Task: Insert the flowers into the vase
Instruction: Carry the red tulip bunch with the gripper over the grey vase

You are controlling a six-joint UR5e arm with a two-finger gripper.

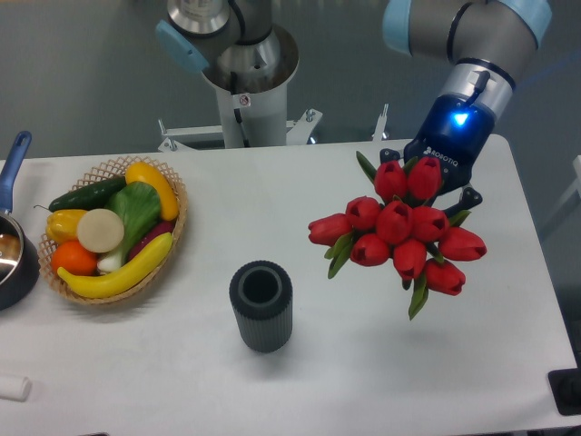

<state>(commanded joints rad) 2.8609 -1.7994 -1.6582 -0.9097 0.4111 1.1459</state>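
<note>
Writing: "ROBOTIQ" in white on the gripper (434, 186) body; a blue light glows above it.
Gripper: black, two-finger; fingertips mostly hidden behind the blooms, clamped on the flowers (399, 227), which hang off the table (363, 363).
Flowers: approx 10 red tulip buds, smooth and glossy, w/ green leaves poking out; bunch sits right of centre, tilted, buds facing the camera.
Vase: 1 dark grey cylinder (261, 306), vertical ribs, thick round rim, upright, mouth open; front centre, left of and below the bunch, well apart from it.
Basket: 1 woven wicker bowl (172, 232), far left; holds a banana, cucumber, orange, yellow peppers, leafy green, pale round slice.
Pot: dark, blue handle (13, 236), at left edge, cut off by frame.
Table: white, smooth, rounded corners.
Arm: grey tubes w/ light blue caps, enters top right.
</note>
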